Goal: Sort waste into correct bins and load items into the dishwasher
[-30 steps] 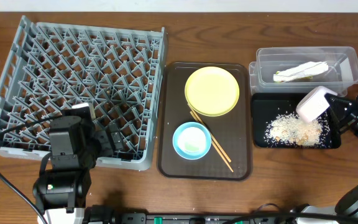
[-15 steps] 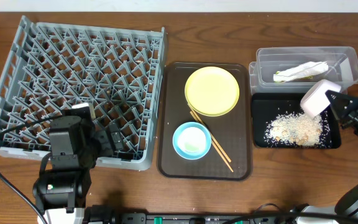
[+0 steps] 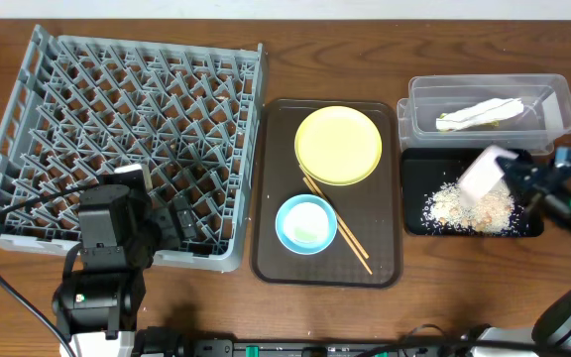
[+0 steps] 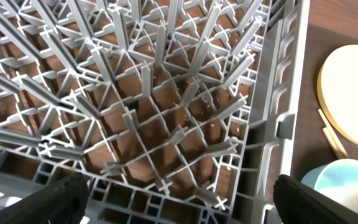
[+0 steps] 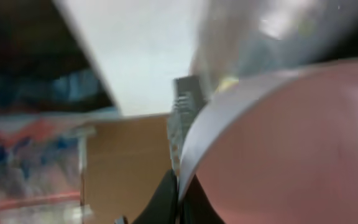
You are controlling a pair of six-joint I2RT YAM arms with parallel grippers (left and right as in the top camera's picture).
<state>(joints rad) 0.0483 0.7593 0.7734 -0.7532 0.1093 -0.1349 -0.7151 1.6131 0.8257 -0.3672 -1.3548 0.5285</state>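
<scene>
The white bowl (image 3: 481, 175), held tilted in the right gripper (image 3: 506, 178), has shifted left from the black tray's (image 3: 416, 175) right edge and now hangs over the rice scraps (image 3: 464, 208). The right arm has reached further in over the tray.

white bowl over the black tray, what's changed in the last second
The white bowl, gripped by the right gripper, first edged toward the clear tub, then swung left over the rice scraps on the black tray. Nothing was let go. The left gripper, yellow plate, blue bowl and rack stayed put.
</scene>
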